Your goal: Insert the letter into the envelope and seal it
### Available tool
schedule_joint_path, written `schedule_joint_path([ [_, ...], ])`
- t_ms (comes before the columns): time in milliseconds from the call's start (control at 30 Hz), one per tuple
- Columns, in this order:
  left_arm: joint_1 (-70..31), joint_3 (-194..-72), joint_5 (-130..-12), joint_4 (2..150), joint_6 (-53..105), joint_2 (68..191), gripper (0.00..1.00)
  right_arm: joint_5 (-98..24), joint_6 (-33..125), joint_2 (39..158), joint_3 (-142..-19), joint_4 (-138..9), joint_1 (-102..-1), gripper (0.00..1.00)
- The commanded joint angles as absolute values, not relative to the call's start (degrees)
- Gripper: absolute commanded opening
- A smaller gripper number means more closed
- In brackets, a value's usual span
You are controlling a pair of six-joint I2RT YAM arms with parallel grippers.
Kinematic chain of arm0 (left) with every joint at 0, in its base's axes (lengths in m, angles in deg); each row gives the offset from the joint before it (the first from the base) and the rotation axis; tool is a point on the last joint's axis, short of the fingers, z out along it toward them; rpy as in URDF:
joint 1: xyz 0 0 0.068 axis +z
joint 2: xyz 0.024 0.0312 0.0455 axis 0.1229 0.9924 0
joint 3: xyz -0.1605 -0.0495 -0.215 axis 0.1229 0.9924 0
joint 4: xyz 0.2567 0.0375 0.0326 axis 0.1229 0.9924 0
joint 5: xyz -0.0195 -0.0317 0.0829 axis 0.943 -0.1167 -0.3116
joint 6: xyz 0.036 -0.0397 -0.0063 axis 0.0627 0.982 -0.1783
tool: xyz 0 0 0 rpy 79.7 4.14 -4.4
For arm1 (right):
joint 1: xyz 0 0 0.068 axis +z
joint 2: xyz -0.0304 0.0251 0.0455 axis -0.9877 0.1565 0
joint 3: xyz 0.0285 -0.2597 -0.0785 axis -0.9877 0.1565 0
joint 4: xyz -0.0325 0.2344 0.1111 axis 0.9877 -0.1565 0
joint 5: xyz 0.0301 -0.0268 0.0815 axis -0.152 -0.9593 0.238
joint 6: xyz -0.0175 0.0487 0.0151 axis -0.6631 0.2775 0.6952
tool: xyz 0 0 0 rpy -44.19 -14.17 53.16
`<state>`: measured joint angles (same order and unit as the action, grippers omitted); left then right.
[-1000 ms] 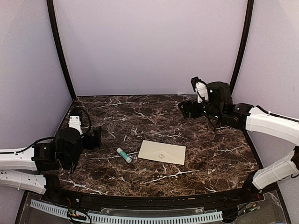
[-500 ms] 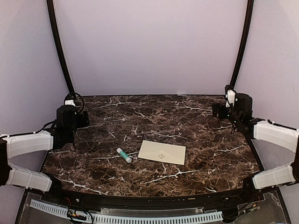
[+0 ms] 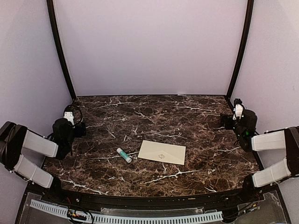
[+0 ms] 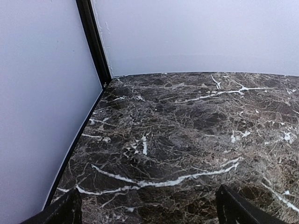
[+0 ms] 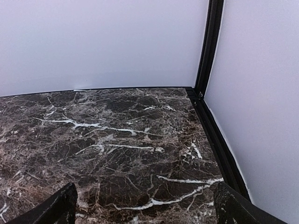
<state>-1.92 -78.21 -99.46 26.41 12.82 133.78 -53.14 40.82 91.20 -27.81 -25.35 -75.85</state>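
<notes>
The pale cream envelope [image 3: 162, 152] lies flat in the middle of the marble table [image 3: 154, 116], with nothing touching it. The letter does not show in any view. My left gripper [image 3: 77, 127] is folded back at the table's left edge, far from the envelope; in the left wrist view [image 4: 149, 212] its fingers [image 4: 236, 210] stand wide apart over bare marble. My right gripper [image 3: 228, 121] sits at the right edge, likewise open in the right wrist view [image 5: 147, 205], with nothing between its fingers [image 5: 63, 205].
A small green glue stick with white ends lies just left of the envelope. Pale walls and black corner posts [image 3: 60, 51] close in the table on the left, back and right.
Both arms have drawn back from over the table to its side edges and folded low. The envelope and glue stick have not moved.
</notes>
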Motion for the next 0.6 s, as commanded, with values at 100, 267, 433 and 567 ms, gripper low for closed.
schedule_joint_path([
  [100, 3.3, -72.9, -89.9, 5.4, 13.5, 136.0, 0.99, -52.2, 41.0, 91.9, -22.5, -7.3, -77.4, 0.99],
  [267, 5.2, -72.0, -86.2, -0.3, 15.4, 139.5, 0.99, -51.9, 40.0, 94.3, -21.1, -2.5, -77.8, 0.99],
  [433, 5.5, -72.5, -84.1, -2.7, 15.1, 143.2, 0.99, -51.1, 39.7, 99.0, -19.3, 3.7, -77.9, 0.99],
  [567, 5.5, -72.6, -84.5, -3.9, 14.9, 144.6, 0.99, -50.4, 39.5, 101.7, -17.8, 8.5, -77.9, 0.99],
])
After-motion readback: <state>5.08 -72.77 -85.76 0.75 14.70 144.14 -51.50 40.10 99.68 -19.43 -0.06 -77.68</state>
